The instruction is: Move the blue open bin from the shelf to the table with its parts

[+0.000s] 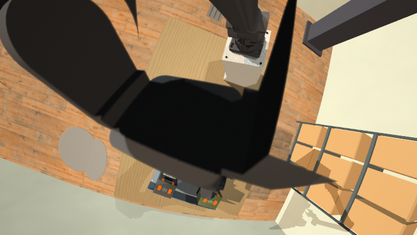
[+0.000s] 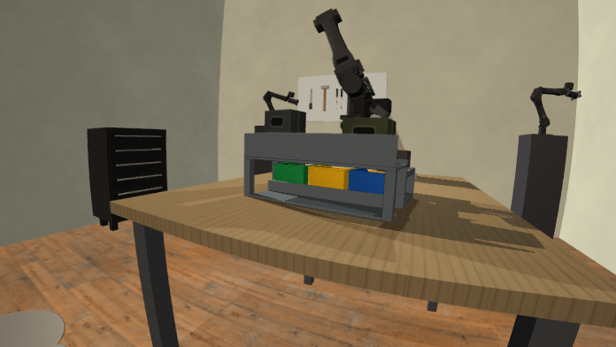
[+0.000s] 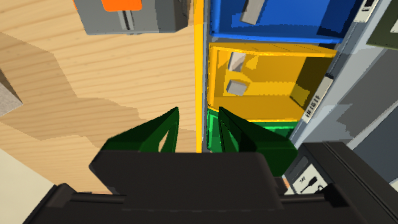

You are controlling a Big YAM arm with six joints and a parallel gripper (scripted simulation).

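Observation:
The blue open bin (image 2: 366, 181) sits on the right of the grey shelf (image 2: 323, 152), beside a yellow bin (image 2: 329, 176) and a green bin (image 2: 289, 173). In the wrist view the blue bin (image 3: 280, 17) is at the top with a grey part in it, the yellow bin (image 3: 260, 82) below it, and the green bin nearest. My gripper (image 3: 198, 111) is open and empty. Its fingers straddle the bins' outer edge at the green bin, well away from the blue one. My arm (image 2: 350, 75) reaches down behind the shelf top, which hides the fingers in the exterior view.
A dark grey box (image 2: 283, 120) and an olive box (image 2: 367, 125) stand on the shelf top. A black drawer cabinet (image 2: 126, 168) stands left of the table and a pedestal with another arm (image 2: 537, 177) right. My arm blocks most of the top view.

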